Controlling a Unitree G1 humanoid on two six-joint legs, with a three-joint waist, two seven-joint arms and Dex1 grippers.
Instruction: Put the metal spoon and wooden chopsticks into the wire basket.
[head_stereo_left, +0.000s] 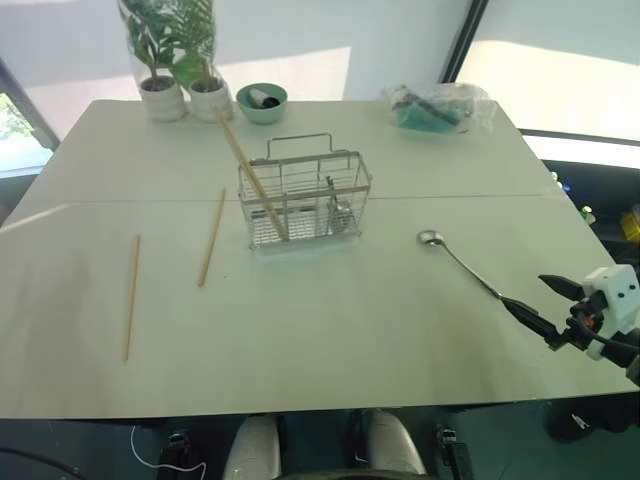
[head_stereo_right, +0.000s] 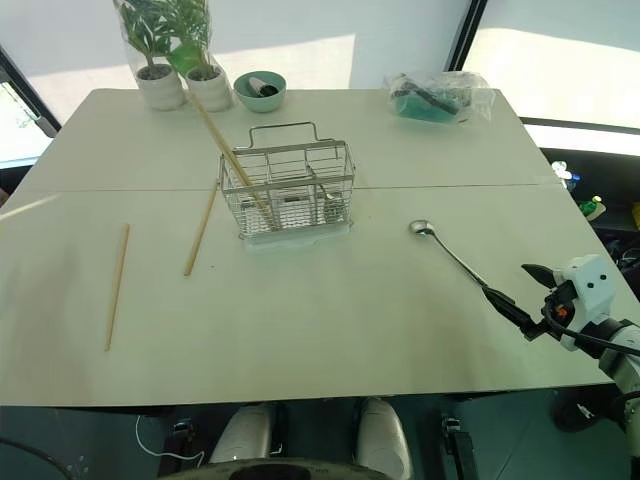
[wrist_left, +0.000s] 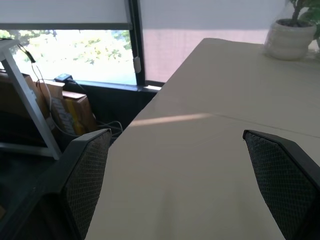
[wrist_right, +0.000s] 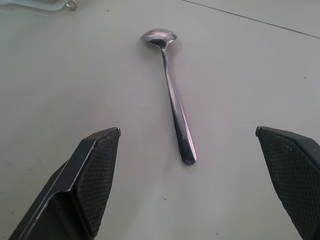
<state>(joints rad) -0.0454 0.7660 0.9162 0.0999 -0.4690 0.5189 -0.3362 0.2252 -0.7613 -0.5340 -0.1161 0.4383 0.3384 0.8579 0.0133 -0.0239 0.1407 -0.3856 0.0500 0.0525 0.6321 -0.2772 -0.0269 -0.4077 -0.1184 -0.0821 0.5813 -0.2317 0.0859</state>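
Observation:
The metal spoon (head_stereo_left: 456, 260) lies flat on the table to the right of the wire basket (head_stereo_left: 305, 196), its bowl toward the basket. My right gripper (head_stereo_left: 523, 290) is open just behind the spoon's handle end (wrist_right: 187, 159), low over the table, with nothing between its fingers. One of the wooden chopsticks (head_stereo_left: 249, 175) leans in the basket's left part. The other two chopsticks (head_stereo_left: 211, 238) (head_stereo_left: 131, 296) lie on the table left of the basket. My left gripper (wrist_left: 176, 133) is open and empty by the table's left edge.
Two potted plants (head_stereo_left: 162, 97) (head_stereo_left: 211, 98), a teal bowl (head_stereo_left: 262, 103) and a clear plastic bag (head_stereo_left: 440, 106) stand along the table's far side. Boxes and cables (wrist_left: 65, 112) sit on the floor beyond the left edge.

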